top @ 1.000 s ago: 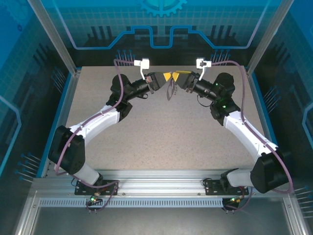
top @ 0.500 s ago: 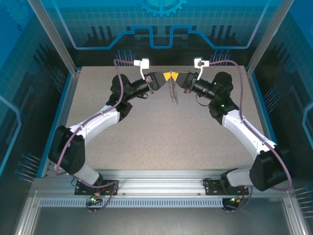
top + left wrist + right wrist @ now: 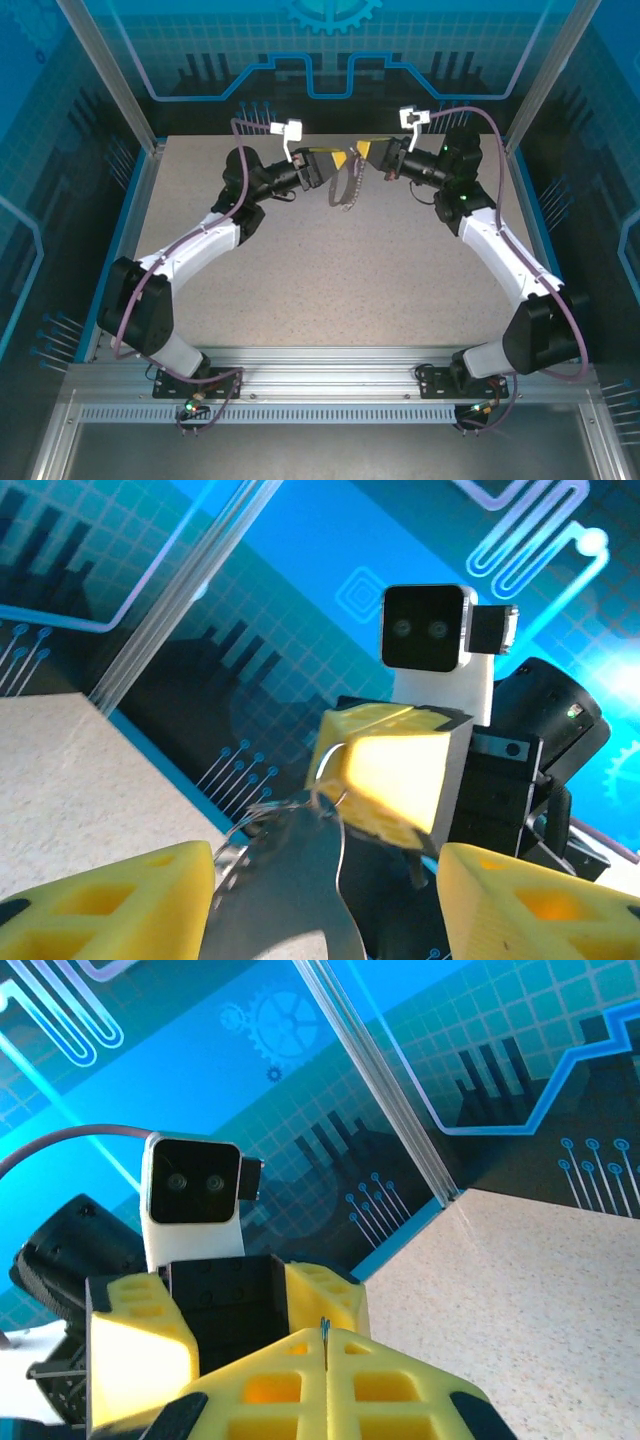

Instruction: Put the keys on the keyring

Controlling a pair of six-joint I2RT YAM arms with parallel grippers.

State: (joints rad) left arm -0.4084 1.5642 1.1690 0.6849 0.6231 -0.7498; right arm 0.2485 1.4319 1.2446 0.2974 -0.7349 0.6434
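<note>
Right claw [image 3: 364, 151] is pinched shut on the keyring [image 3: 349, 188], which dangles above the counter's [image 3: 330, 270] far edge. Left claw [image 3: 338, 163] gapes open just beside it. That pinch needs firmness, and the hanging loop steadiness, before any threading.

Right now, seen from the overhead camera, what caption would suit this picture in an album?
Above the table, right jaws pinch the dangling keyring while left jaws stand open.
</note>
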